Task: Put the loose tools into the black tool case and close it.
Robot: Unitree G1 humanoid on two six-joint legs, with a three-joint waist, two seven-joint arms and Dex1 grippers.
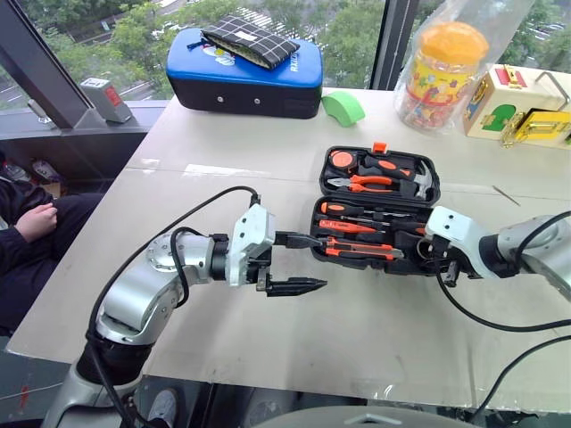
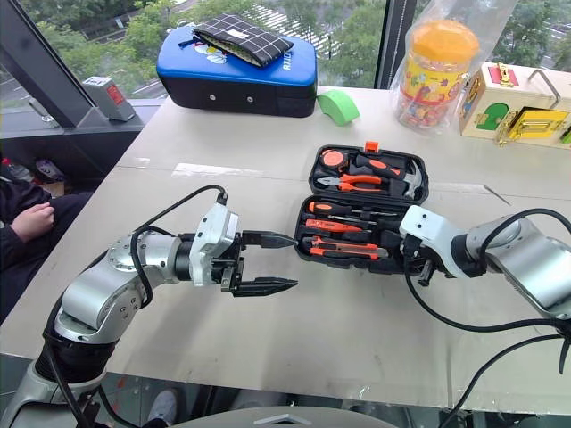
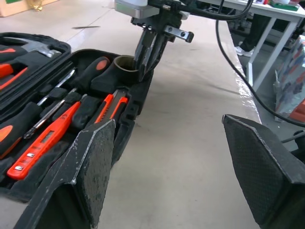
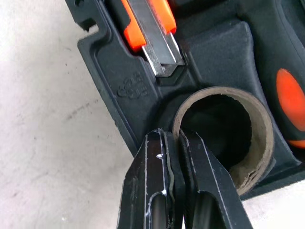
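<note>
I see the case [image 1: 379,214] lying open on the desk [image 1: 357,330], lid half away from me, tray half toward me. In the tray, the two screwdrivers [image 1: 343,209] lie along the upper slots, the thin orange pointed tool [image 1: 350,226] sits below them, and the knife [image 1: 361,251] occupies the slot nearest me. The tape roll [image 4: 224,131] stands in the pocket at the tray's right end, just past the knife's blade tip. My right tool [image 4: 178,186] is clenched, its two fingers pressed together with the tips touching the near rim of the roll's cardboard core; I think they pinch the rim rather than rest against it, though the wrist view is too close to be sure. From the left wrist view, I see the right tool coming down from above onto that roll at the tray's corner. My left tool [image 1: 294,263] hangs released, fingers spread wide and level above the bare desk, pointing toward the case's left edge, with the upper fingertip just beside it and nothing between them. In the lid half, the pliers [image 1: 361,184] and hammer [image 1: 417,181] sit in their slots, with the small orange latch [image 1: 379,147] at the far edge.
</note>
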